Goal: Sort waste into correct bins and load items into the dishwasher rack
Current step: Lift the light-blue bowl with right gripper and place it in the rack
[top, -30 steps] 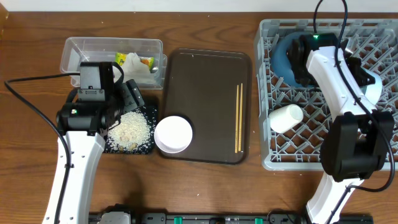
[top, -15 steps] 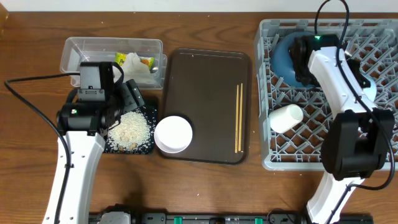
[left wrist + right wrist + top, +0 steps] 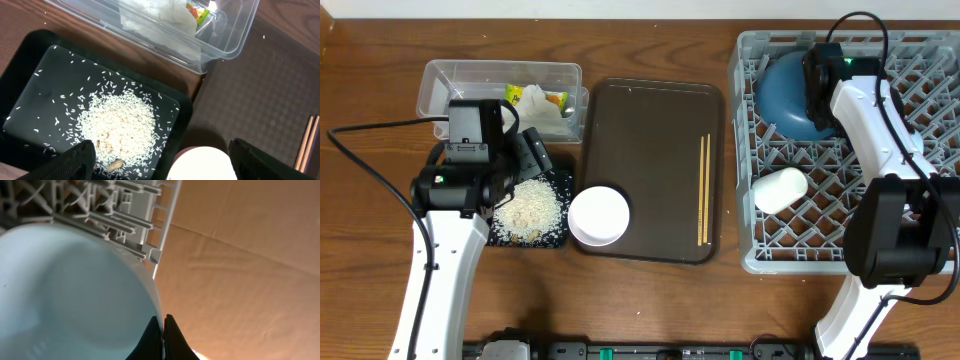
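Blue bowl [image 3: 788,92] sits in the rack's [image 3: 920,70] upper-left corner, at the upper right of the overhead view, and the right gripper [image 3: 163,330] has its jaws pinched tight on the rim of another, light blue bowl. Over at the left, the left gripper [image 3: 172,161] hangs spread wide above the rice [image 3: 122,125] in the black tray [image 3: 45,65], holding nothing, with the white bowl [image 3: 202,164] at the frame's bottom edge.

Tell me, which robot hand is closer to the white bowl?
Left. The left hand hovers over the black tray beside the white bowl; the right hand is far off in the rack.
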Tool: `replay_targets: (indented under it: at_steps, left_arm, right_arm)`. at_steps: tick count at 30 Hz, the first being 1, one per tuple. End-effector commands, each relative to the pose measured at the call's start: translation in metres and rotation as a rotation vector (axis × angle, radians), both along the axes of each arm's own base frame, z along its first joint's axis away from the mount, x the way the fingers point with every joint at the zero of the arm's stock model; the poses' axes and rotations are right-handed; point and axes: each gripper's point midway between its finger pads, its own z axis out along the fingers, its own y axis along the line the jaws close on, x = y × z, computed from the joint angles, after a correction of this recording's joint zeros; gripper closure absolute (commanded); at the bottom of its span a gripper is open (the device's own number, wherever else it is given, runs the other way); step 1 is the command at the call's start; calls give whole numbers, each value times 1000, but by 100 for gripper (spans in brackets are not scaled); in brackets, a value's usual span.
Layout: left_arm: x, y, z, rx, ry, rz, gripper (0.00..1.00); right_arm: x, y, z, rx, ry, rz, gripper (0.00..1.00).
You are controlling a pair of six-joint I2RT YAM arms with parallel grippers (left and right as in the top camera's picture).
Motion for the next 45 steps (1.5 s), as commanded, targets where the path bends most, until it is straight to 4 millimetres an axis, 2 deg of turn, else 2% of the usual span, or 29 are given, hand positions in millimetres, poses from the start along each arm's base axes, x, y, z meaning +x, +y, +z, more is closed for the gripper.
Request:
replay_targets:
  at_steps: [1, 4, 8, 13, 19, 23, 28, 30, 37, 42, 44, 45]
  left_arm:
    - [2, 2, 2, 1, -5, 11, 12]
    - [2, 2, 2, 1, -5, 11, 12]
    - [2, 2, 2, 1, -5, 11, 12]
    - [2, 2, 2, 1, -5, 11, 12]
    - [2, 2, 2, 1, -5, 11, 12]
    - [2, 2, 2, 1, -5, 11, 12]
    - [2, 2, 2, 1, -5, 11, 12]
    - [2, 2, 2, 1, -5, 11, 12]
    - [2, 2, 2, 1, -5, 11, 12]
    - [2, 2, 2, 1, -5, 11, 12]
    - [2, 2, 2, 1, -5, 11, 12]
    - [2, 2, 2, 1, -5, 11, 12]
  right_arm:
    - [-3, 11, -25, 136, 163, 64, 99]
    - [-12, 9, -25, 140, 206, 52, 99]
    - [-17, -4, -12, 62, 236, 38, 99]
    - [-1, -14, -11, 44, 149, 37, 99]
    - [24, -20, -18, 87, 136, 114, 99]
    - [40, -16, -23, 125, 140, 185, 99]
    - [50, -13, -24, 139, 170, 245, 99]
    - [53, -8, -31, 183, 198, 286, 99]
    - [48, 24, -61, 402, 243, 369, 99]
    - [39, 37, -69, 463, 290, 389, 98]
    - [40, 39, -69, 463, 282, 386, 85]
    - [41, 39, -69, 463, 266, 381, 59]
